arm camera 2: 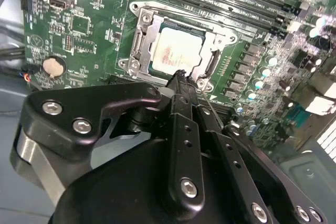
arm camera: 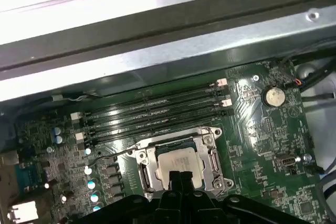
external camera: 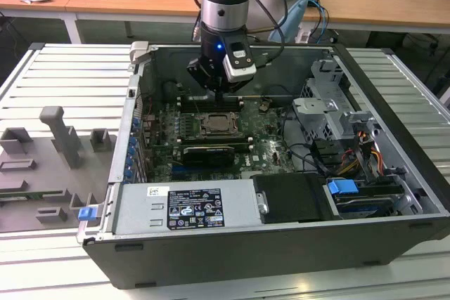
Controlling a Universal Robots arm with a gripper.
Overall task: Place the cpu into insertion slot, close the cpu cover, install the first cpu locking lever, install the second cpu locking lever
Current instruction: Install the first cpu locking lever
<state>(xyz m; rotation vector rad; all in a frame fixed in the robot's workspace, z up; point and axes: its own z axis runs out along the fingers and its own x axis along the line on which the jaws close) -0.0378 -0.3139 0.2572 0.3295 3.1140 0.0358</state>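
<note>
The end effector [external camera: 219, 93] hangs inside the open computer case [external camera: 211, 261], which lies on the ribbed grey surface [external camera: 63, 82]. In both wrist views its black fingers [arm camera 2: 181, 85] are clenched together with nothing visibly between them, their tips just over the near edge of the cpu cover [arm camera 2: 143, 38]. The cover lies flat on the insertion slot [arm camera 2: 184, 23], and the cpu [arm camera 2: 176, 52] sits in the slot, its pale face showing through the cover's window. In the first wrist view, a thin wire locking lever [arm camera: 113, 155] juts out beside the cover, near the memory slots [arm camera: 152, 111]; it looks unlatched, though this is hard to tell.
</note>
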